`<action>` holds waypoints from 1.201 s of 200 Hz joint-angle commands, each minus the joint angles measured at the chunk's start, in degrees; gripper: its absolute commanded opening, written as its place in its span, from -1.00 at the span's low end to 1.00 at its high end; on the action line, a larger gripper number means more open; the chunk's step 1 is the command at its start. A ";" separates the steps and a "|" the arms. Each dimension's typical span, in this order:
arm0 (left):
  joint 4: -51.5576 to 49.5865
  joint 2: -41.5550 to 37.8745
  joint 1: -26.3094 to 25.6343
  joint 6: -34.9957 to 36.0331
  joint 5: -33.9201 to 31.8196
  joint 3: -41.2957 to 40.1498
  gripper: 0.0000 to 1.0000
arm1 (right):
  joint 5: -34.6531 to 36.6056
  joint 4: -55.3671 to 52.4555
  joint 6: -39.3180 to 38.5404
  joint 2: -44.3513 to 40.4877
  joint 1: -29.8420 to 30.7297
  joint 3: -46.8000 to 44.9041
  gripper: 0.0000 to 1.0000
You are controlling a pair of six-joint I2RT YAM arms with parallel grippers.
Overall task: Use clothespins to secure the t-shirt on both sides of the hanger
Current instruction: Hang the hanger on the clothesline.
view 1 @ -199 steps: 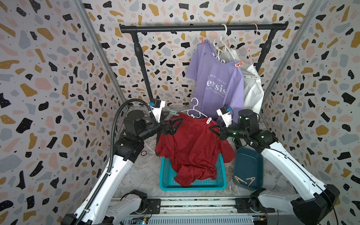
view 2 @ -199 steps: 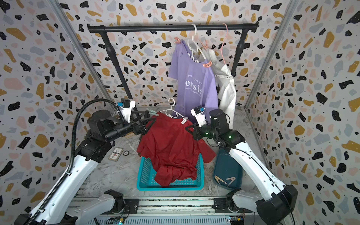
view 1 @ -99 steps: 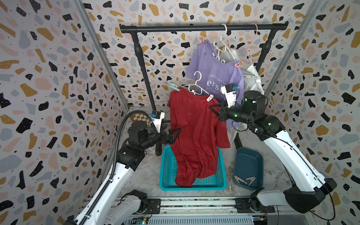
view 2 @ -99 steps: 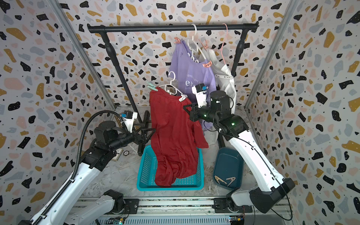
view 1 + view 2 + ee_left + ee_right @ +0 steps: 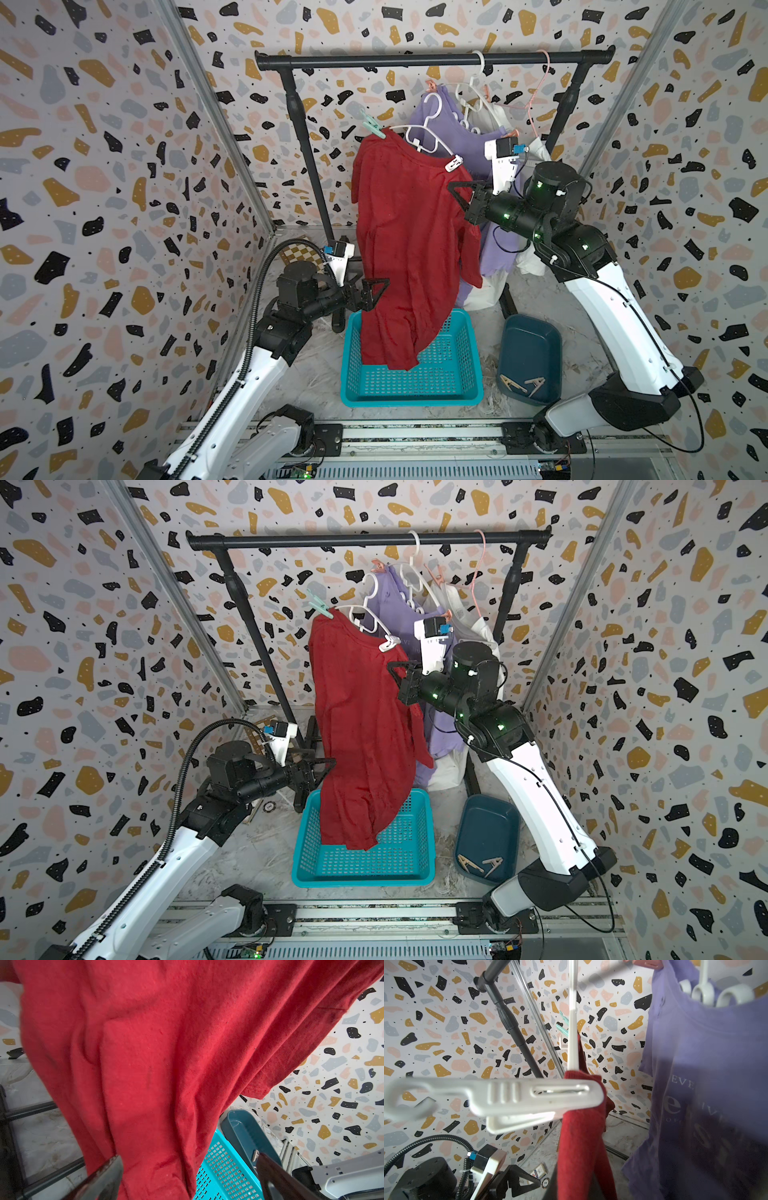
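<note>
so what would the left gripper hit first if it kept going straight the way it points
The red t-shirt: the open left gripper points at its hanging lower part, apparently close, though depth is unclear.

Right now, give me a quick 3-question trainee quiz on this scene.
1. True or false: a green clothespin and a white clothespin clip the red t-shirt to its hanger.
2. How many clothespins lie in the dark blue tray?
3. The right gripper is: A) open, touching nothing B) shut on the t-shirt's shoulder C) shut on a clothespin

Key: 1 true; 2 two; 3 B
</note>
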 commanded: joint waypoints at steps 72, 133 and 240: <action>3.56 -0.14 -0.32 0.04 1.60 -0.80 0.98 | 6.09 11.01 -1.53 1.45 1.33 9.32 -1.00; 4.00 -0.53 -0.37 -0.57 1.76 -1.69 0.97 | 7.95 14.98 -2.11 4.63 1.37 11.51 -1.00; 5.35 -0.77 -0.56 -1.38 2.38 -2.94 0.98 | 8.82 14.39 -2.81 12.69 1.34 19.60 -1.00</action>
